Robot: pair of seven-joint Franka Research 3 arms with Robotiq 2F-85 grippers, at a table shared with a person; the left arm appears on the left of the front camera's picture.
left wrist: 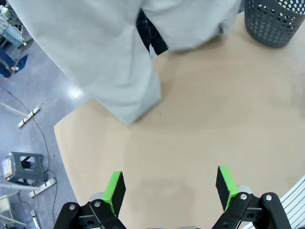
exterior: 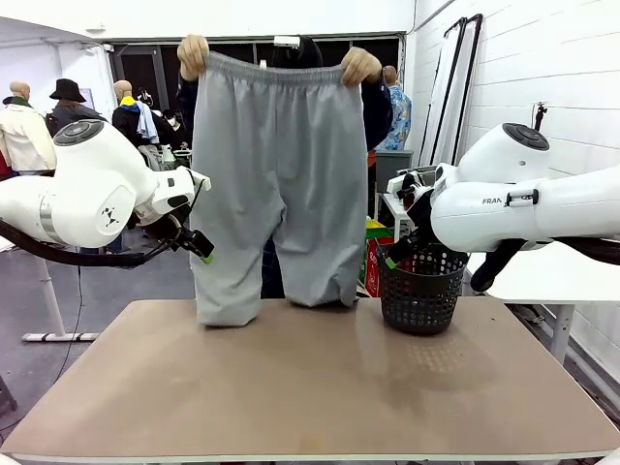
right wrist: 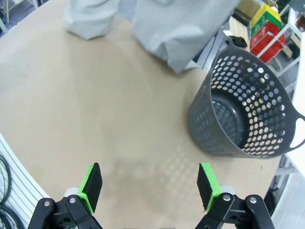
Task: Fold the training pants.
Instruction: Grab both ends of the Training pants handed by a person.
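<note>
Grey training pants (exterior: 276,184) hang from a person's hands (exterior: 360,66), cuffs at the tabletop's (exterior: 310,387) far edge. The left fingers (left wrist: 114,191) and right fingers (right wrist: 90,187) gape wide, empty. Let go unevenly, the legs could bunch or slip off.

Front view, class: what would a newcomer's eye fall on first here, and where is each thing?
The grey training pants hang at the far edge of the table, held up by the waistband in a person's hands, leg ends touching it. A dark perforated basket stands to their right; the left gripper and right gripper hover open at either side.
</note>
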